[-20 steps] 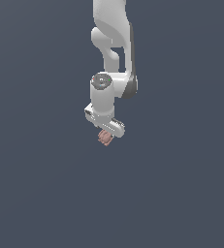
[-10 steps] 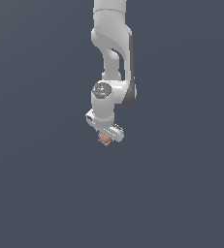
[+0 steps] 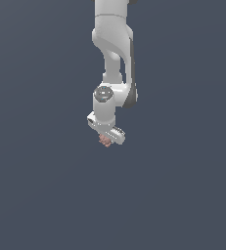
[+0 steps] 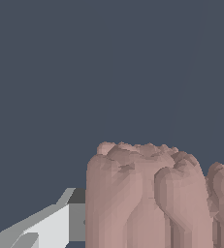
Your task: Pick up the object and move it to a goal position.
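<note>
The object (image 3: pixel 104 140) is a tiny lumpy pinkish-brown thing resting just under the white arm's hand in the exterior view. My gripper (image 3: pixel 105 139) is shut on it, and most of the fingers are hidden behind the hand from this angle. In the wrist view the object (image 4: pixel 147 198) looms large and lumpy, with one grey-white finger (image 4: pixel 50 225) pressed against its side. The other finger is hidden behind the object. The object rests on a plain dark grey-blue surface.
Only the white arm (image 3: pixel 112 58) reaching down from above and the uniform dark grey-blue background show. No other objects, edges or goal marker appear in either view.
The arm has come down a little and shifted slightly. The grip on the object is new.
</note>
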You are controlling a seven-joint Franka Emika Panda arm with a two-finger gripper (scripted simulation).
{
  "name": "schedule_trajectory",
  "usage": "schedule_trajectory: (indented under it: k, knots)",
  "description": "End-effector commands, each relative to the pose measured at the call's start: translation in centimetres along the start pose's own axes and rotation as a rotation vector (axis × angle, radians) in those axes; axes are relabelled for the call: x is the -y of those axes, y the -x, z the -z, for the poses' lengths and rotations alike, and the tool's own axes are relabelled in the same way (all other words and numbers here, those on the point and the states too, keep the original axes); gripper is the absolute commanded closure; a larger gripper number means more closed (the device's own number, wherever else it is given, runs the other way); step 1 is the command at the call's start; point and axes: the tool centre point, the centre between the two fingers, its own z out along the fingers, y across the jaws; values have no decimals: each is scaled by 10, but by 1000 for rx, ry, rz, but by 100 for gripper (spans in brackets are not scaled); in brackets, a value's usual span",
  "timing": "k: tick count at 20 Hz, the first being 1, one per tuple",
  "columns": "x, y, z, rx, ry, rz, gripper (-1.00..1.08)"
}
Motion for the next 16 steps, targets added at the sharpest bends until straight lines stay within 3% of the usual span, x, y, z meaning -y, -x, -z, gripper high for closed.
schedule_trajectory:
  k: [1, 16]
  knots:
    - [-1, 0, -1, 1, 1, -1, 108]
    - [6, 9, 24, -1, 0, -1, 108]
